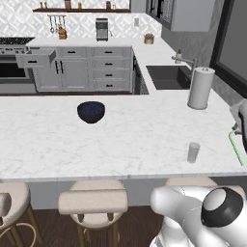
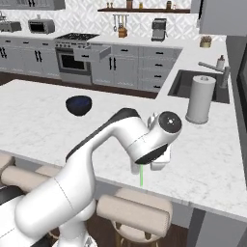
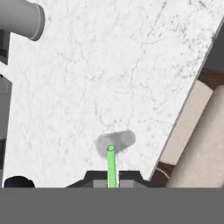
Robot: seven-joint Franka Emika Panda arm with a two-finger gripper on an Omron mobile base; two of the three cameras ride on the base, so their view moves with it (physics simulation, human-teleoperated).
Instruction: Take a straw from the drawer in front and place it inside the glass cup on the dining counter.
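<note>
My gripper [image 3: 112, 181] is shut on the thin bright green straw [image 3: 111, 167], which points down from the fingers. The straw's free end is still off to the side of the small clear glass cup [image 3: 116, 141], though they overlap in the hand view. From the left base view the glass cup [image 1: 193, 152] stands upright near the front edge of the white marble dining counter [image 1: 120, 140]. There the straw [image 1: 237, 148] and gripper [image 1: 234, 131] are to its right at the picture's edge. In the right base view the straw [image 2: 142, 176] hangs below the hand, and the arm partly hides the cup. The grey drawer [image 1: 36, 59] stands open at the far cabinets.
A dark blue bowl [image 1: 90, 111] sits mid-counter, left of the cup. A tall white paper-towel roll [image 1: 200, 88] stands behind the cup, near the sink [image 1: 166, 77]. Beige stools [image 1: 94, 202] line the counter's front edge.
</note>
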